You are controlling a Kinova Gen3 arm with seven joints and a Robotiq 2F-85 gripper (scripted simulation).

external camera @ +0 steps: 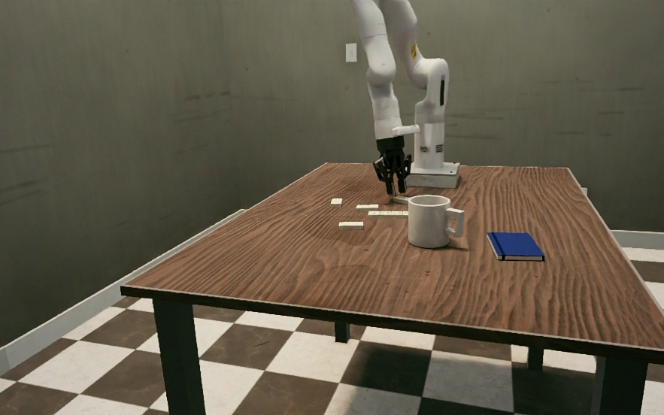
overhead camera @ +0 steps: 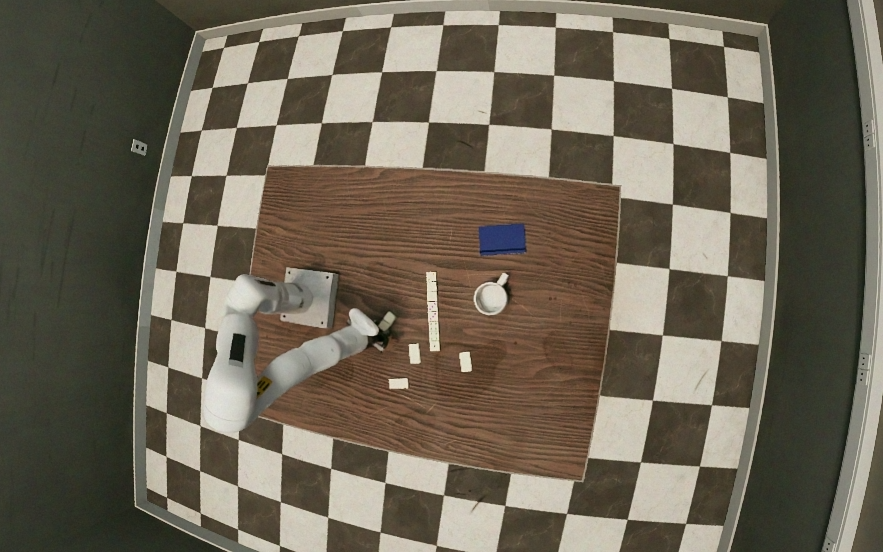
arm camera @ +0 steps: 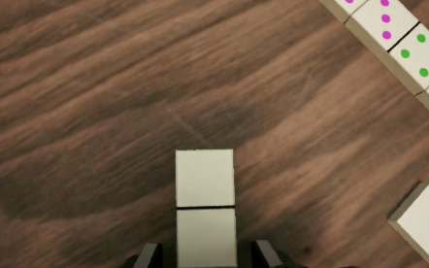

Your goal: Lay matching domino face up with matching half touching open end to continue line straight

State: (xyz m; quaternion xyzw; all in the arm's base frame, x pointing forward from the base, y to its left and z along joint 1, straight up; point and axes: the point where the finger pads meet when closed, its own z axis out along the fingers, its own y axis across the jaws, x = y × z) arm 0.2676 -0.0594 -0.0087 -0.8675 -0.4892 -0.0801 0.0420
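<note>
Seen from the near edge of the tabletop point(overhead camera: 533, 425) point(external camera: 252, 262) point(arm camera: 98, 97), a blue notebook point(overhead camera: 502, 239) point(external camera: 514, 246) lies toward the right edge, left of it a white mug point(overhead camera: 489, 298) point(external camera: 429, 221). Beyond them, 3 plain-backed dominoes point(overhead camera: 414, 353) point(external camera: 367, 207) point(arm camera: 428, 228) lie apart around the left end of the line point(overhead camera: 433, 312) point(external camera: 388, 213) point(arm camera: 420, 58). Farther still, the gripper point(overhead camera: 384, 336) point(external camera: 396, 190) point(arm camera: 207, 254) stands partly open, gaps both sides of 1 blank-faced domino point(overhead camera: 387, 319) point(external camera: 401, 198) point(arm camera: 206, 180). The base point(overhead camera: 326, 279) point(external camera: 432, 180) sits by the far edge.
</note>
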